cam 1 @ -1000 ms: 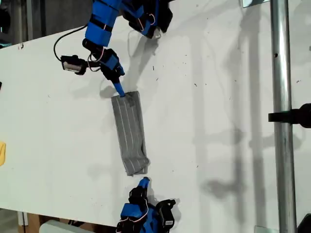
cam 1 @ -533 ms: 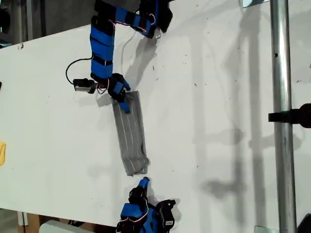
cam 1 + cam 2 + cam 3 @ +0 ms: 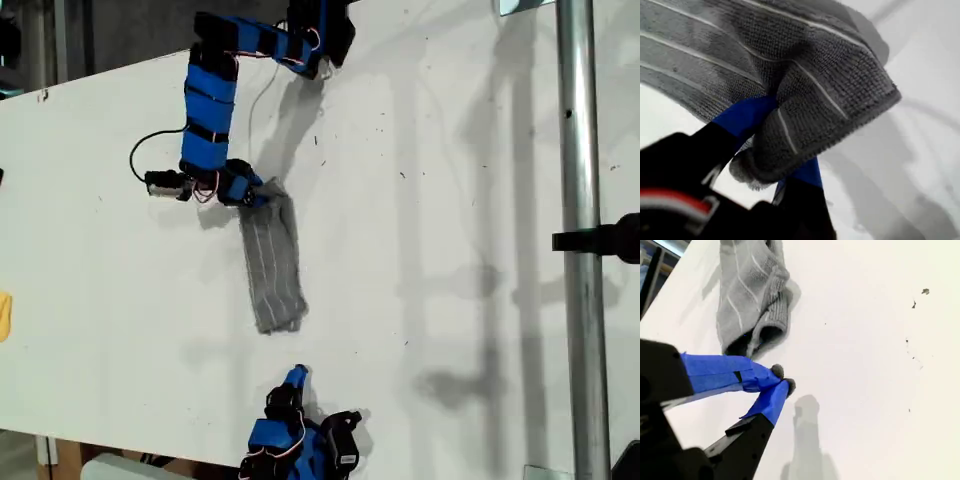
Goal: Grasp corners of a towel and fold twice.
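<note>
towel (image 3: 272, 265): grey knit cloth with thin pale stripes running its length, folded into a narrow strip on the white table (image 3: 450, 200); it lies near the middle of the exterior view, a little toward that view's left, between the two arms. in the second wrist view (image 3: 752, 295) the near end is rolled into a soft loop with a dark hollow.
corner (image 3: 875, 97): one end corner shows square and ribbed in the first wrist view, bunched and lifted off the table; its edge is thick and looped.
first gripper (image 3: 250, 192): blue plastic fingers with black body; the arm comes down from the top of the exterior view, bent at the elbow, the wrist low over the towel's far end. in the first wrist view (image 3: 775, 145) the blue fingers (image 3: 747, 115) are clamped on a fold of the towel, cloth wrapped over and between them.
second gripper (image 3: 295, 377): at the bottom of the exterior view, tucked close to its base, near the towel's end but apart from it. in the second wrist view (image 3: 782, 378) the blue fingertips (image 3: 775, 397) meet, holding nothing.
table: flat, matt white, with small dark specks and soft shadows.
hard to tell: the first gripper's tips are buried in cloth; the first wrist view is blurred; the second arm is cut off by the exterior view's lower edge.
</note>
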Robot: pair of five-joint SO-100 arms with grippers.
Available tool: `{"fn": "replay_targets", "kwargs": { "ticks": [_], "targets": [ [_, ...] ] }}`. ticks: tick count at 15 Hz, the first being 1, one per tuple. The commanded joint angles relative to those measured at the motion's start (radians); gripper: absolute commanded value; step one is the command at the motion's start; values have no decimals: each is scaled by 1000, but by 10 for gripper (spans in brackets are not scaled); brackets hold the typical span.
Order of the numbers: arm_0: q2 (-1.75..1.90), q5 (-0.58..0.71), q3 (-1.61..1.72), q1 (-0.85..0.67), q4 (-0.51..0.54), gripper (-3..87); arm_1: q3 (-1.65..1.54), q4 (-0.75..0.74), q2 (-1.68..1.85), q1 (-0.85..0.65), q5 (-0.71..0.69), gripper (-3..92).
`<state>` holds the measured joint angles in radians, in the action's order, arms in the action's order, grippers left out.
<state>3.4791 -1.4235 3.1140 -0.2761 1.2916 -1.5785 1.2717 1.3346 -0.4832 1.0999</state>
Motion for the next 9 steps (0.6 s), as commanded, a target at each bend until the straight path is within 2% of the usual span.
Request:
{"fn": "replay_targets", "kwargs": {
  "ticks": [1, 2, 5, 7, 9],
  "targets": [
    [-2, 6, 5, -6, 3, -26, -51, 400, 462, -2, -14, -2],
    [-2, 6, 5, -6, 3, -26, -60, 558, 541, 12, 2, -2],
    [-2, 6, 5, -6, 3, -26, -37, 718, 658, 78, 60, -2],
    [-2, 6, 5, -5, 3, -26, -15, 572, 600, 107, 49, -2],
    [-2, 8, 5, -3, 3, -26, 20, 325, 385, 198, 55, -2]
  ]
}}
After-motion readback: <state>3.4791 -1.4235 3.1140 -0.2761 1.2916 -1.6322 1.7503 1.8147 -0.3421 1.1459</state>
